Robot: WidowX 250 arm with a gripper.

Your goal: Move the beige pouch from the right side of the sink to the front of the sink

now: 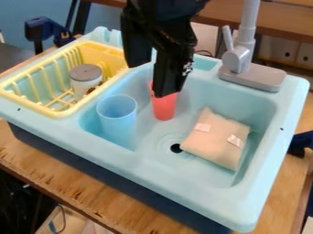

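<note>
Well, my black claw (166, 93) hangs over the light-blue sink (183, 172), its tip overlapping the upper part of the red cup (164, 110) — I cannot tell whether it is spread, pressed together or pinching the cup. That cup is in the basin, between the blue cup (118, 119) and the beige pouch (215, 145), which lies beside the drain (176, 148). The yellow rack (59, 114) holds a grey-lidded white container (84, 83) — opposite the grey faucet (252, 77).
</note>
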